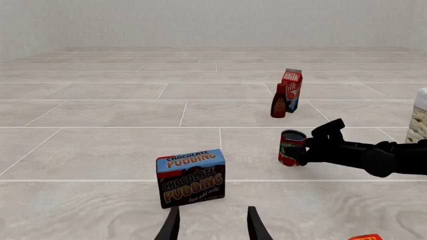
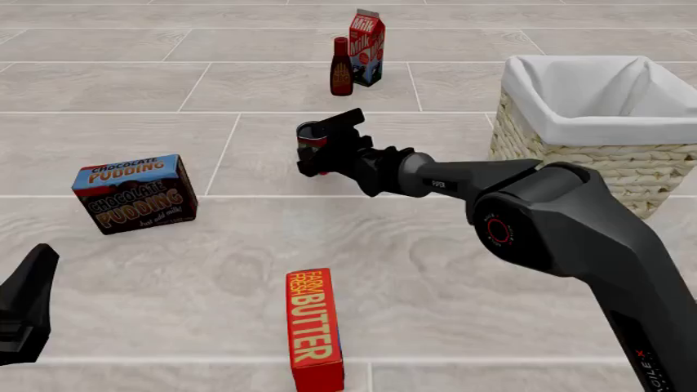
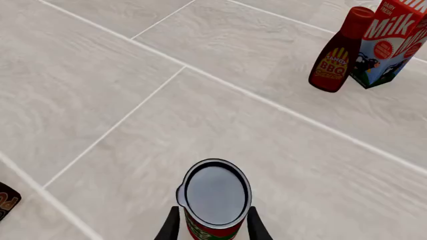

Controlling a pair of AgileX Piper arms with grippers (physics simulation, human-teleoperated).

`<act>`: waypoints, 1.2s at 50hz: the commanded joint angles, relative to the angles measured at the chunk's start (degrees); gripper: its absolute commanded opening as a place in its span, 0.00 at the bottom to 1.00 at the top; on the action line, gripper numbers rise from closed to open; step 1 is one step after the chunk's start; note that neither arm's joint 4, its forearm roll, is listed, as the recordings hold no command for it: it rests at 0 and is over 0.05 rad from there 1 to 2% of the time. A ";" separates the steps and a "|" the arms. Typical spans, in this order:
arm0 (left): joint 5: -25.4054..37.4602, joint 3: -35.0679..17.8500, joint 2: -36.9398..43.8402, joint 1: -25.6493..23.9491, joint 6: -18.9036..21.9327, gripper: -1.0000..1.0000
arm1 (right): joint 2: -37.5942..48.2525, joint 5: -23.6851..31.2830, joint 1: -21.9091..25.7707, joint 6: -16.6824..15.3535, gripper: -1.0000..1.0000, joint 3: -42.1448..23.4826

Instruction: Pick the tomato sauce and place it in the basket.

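The tomato sauce (image 2: 312,140), a small red-labelled tin with a grey top, sits mid-floor between the fingers of my right gripper (image 2: 326,147). In the right wrist view the can (image 3: 215,192) fills the gap, with an open finger (image 3: 171,227) on each side. It also shows in the left wrist view (image 1: 291,150), between the right gripper's open fingers. The basket (image 2: 588,122), wicker with a white lining, stands to the right of the can. My left gripper (image 1: 212,225) is open and empty at the near left (image 2: 28,310).
A chocolate pudding box (image 2: 136,194) stands to the left. A butter box (image 2: 313,327) lies at the near middle. A dark red BBQ bottle (image 2: 341,67) and a milk carton (image 2: 367,47) stand beyond the can.
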 commanded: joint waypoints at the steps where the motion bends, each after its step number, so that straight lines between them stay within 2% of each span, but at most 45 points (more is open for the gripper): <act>1: 0.00 0.00 0.00 0.00 0.00 1.00 | 1.17 0.91 -0.03 0.12 1.00 -1.83; 22: 0.00 0.00 0.00 0.00 0.00 1.00 | 2.50 2.18 -0.04 0.39 1.00 -4.53; 23: 0.00 0.00 0.00 0.00 0.00 1.00 | 2.86 2.65 -0.46 0.63 0.00 -5.20; 44: 0.00 0.00 0.00 0.00 0.00 1.00 | -1.22 0.70 0.47 -0.05 0.00 0.86; 60: 0.00 0.00 0.00 0.00 0.00 1.00 | -12.51 -4.42 -1.44 -1.75 0.00 15.01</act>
